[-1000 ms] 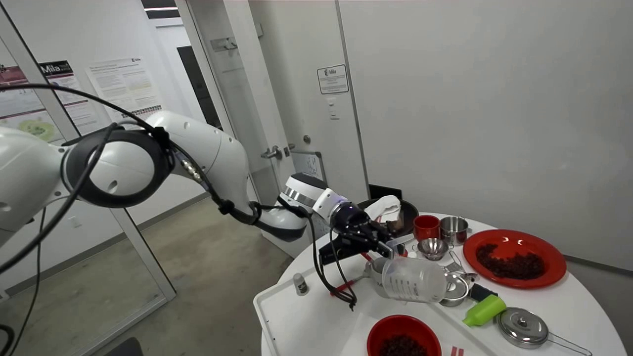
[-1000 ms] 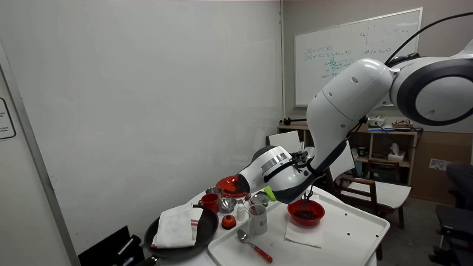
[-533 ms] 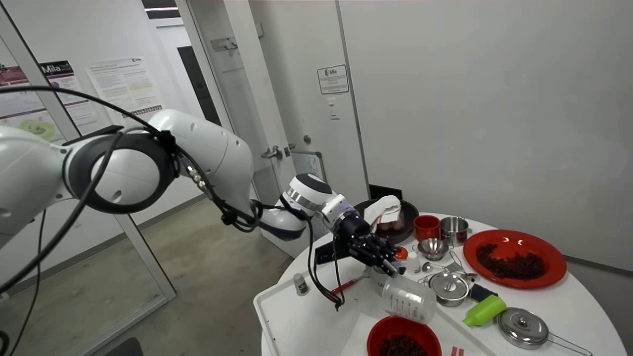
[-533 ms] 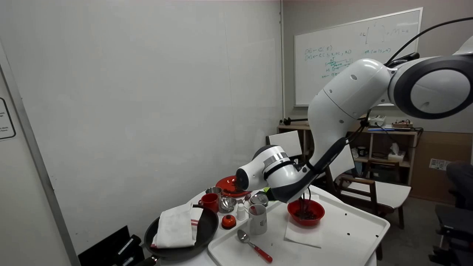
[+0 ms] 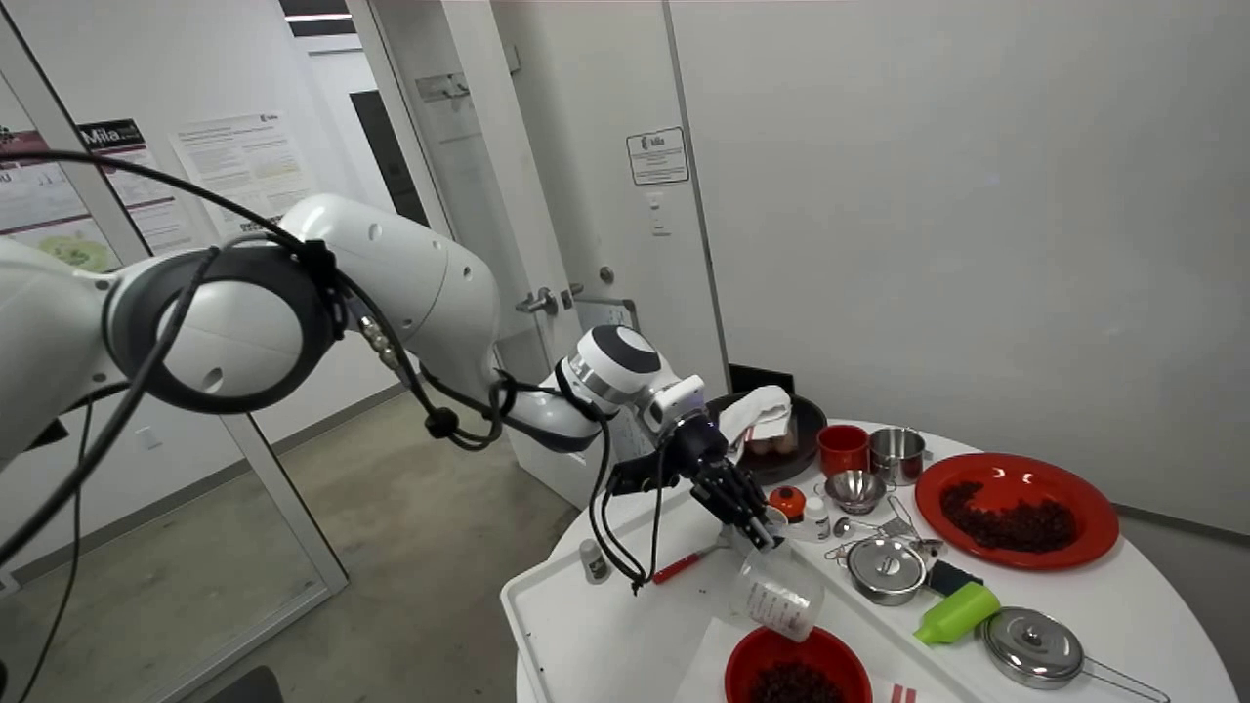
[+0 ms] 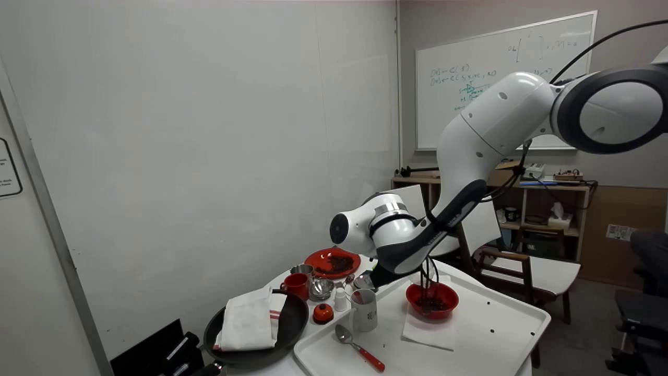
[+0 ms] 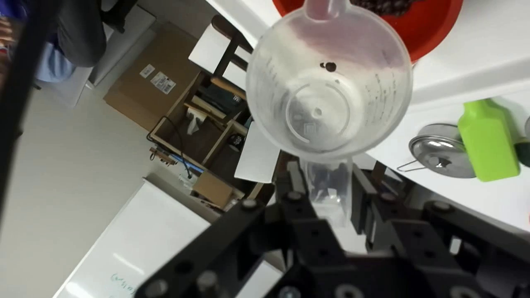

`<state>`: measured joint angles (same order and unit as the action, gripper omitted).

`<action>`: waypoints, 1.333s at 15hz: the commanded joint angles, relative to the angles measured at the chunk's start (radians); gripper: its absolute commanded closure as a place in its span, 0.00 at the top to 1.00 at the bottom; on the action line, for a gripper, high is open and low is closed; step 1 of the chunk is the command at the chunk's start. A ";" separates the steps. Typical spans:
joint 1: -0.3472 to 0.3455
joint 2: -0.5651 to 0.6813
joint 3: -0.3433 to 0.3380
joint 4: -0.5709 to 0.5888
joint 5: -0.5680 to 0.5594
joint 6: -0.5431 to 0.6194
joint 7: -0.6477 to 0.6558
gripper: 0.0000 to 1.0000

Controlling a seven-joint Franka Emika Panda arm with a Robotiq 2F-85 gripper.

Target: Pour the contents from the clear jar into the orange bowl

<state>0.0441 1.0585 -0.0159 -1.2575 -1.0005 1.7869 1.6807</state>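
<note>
Plastic jar [image 7: 327, 95] hangs tilted, handle [image 7: 331, 203] clamped in the tool [image 7: 330, 178].

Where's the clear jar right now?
The clear jar hangs tilted in the gripper, lower right of centre in an exterior view, its lower end visually overlapping the far rim of the orange bowl.

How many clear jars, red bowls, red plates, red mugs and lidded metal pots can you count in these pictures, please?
Clear jar: 1
Red bowl: 1
Red plate: 1
Red mug: 1
Lidded metal pots: 2
Total: 6
</note>
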 commanded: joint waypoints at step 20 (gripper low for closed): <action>-0.005 -0.220 0.044 -0.359 0.695 0.543 -1.041 0.10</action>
<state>0.0520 0.8425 0.0176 -1.5805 -0.4187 2.2851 0.8090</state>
